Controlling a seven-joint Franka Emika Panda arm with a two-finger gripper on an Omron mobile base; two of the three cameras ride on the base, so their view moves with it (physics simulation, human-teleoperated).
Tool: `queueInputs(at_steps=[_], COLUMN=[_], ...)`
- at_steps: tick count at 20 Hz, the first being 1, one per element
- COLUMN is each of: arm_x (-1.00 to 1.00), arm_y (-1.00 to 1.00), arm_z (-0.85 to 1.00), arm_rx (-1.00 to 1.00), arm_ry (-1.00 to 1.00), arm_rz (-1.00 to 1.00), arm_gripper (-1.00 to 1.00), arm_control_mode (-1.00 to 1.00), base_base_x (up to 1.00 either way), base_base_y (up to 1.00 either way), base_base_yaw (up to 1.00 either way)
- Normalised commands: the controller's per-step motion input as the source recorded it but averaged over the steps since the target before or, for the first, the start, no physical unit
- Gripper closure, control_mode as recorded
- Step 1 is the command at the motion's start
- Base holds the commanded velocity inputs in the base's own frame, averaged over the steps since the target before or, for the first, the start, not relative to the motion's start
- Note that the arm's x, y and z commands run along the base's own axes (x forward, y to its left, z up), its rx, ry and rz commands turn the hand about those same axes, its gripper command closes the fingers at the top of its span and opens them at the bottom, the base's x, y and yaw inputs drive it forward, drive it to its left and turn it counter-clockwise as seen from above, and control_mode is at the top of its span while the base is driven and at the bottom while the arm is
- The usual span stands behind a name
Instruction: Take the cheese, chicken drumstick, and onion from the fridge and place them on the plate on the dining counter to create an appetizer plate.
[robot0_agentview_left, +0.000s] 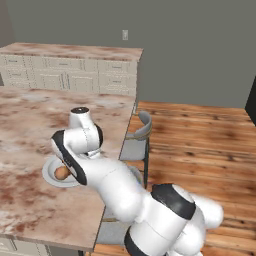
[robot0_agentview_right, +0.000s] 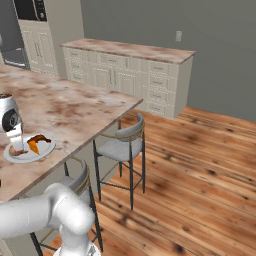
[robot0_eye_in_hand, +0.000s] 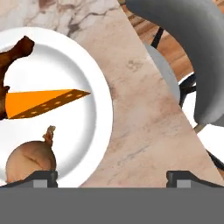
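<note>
The white plate (robot0_eye_in_hand: 78, 57) lies on the dining counter (robot0_eye_in_hand: 140, 113) near its edge. On it are the orange cheese (robot0_eye_in_hand: 43, 103) wedge in the middle, the dark chicken drumstick (robot0_eye_in_hand: 13, 57) beyond it, and the tan onion (robot0_eye_in_hand: 30, 162) nearest my hand. My gripper (robot0_eye_in_hand: 112, 179) hovers just above the plate's rim, open, with nothing between its fingers. In the left base view the onion (robot0_agentview_left: 61, 172) shows on the plate (robot0_agentview_left: 50, 176) beside my wrist. From the right, the cheese (robot0_agentview_right: 34, 145) sits on the plate (robot0_agentview_right: 45, 150) beside my hand. The fridge is out of view.
A grey stool (robot0_agentview_right: 120, 145) stands at the counter's overhang right beside the plate, and a second stool (robot0_agentview_right: 80, 182) is close to my base. A back counter on cream cabinets (robot0_agentview_right: 130, 65) runs along the wall. Wooden floor (robot0_agentview_left: 200, 145) lies open to the right.
</note>
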Motion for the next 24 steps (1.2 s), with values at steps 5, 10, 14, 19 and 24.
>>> queueInputs(at_steps=[5, 10, 14, 19, 24], arm_x=[-0.12, 0.00, -0.07, -0.09, -0.58], arm_y=[-1.00, -1.00, -1.00, -1.00, -0.89], arm_z=[-0.06, 0.00, 0.00, 0.00, 0.06], arm_rx=[0.10, 0.08, 0.10, 0.08, 0.00], arm_ry=[0.03, 0.00, 0.00, 0.00, -0.07], arm_rz=[0.00, 0.00, 0.00, 0.00, -0.01], arm_gripper=[-1.00, -1.00, -1.00, -1.00, -1.00], arm_control_mode=[-1.00, -1.00, -1.00, -1.00, -1.00], base_base_x=[0.00, 0.00, 0.00, 0.00, 0.00], base_base_y=[0.00, 0.00, 0.00, 0.00, 0.00], base_base_yaw=[0.00, 0.00, 0.00, 0.00, 0.00])
